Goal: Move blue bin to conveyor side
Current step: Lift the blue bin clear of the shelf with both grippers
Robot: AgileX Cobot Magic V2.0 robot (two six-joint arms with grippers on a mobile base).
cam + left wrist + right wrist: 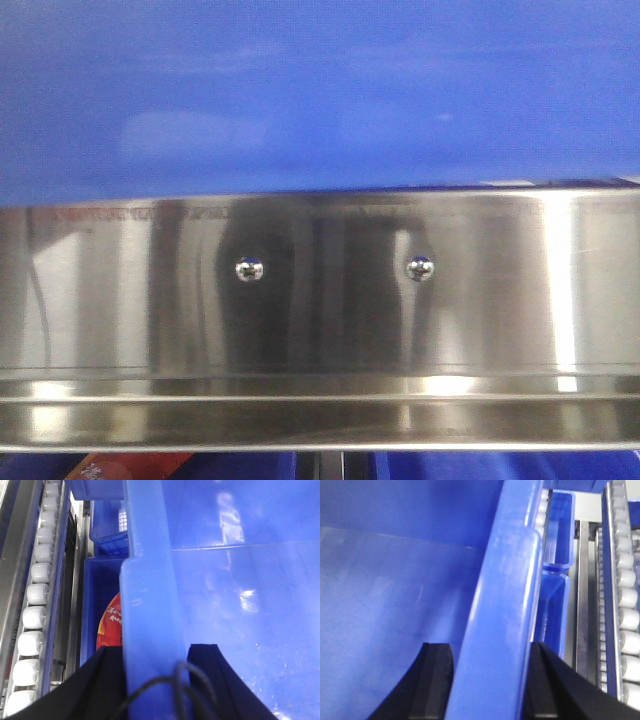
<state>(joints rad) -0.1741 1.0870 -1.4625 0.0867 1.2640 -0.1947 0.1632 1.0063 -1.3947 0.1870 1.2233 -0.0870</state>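
Observation:
The blue bin [320, 90] fills the top of the front view with its glossy wall. In the left wrist view its inside [250, 605] and thick rim [145, 580] run up the frame. My left gripper [156, 647] straddles that rim, one black finger [107, 680] outside and the other inside, shut on it. In the right wrist view my right gripper [487, 645] clamps the opposite rim [510, 580] in the same way, with the bin's inside [395, 580] to its left. The conveyor is partly in view.
A shiny steel rail [320, 320] with two screws [249, 268] crosses just below the bin. White roller tracks [35, 595] [627, 595] run along the outer sides. Lower blue bins [100, 580] [557, 525] sit beneath, one holding a red-orange pack [112, 622].

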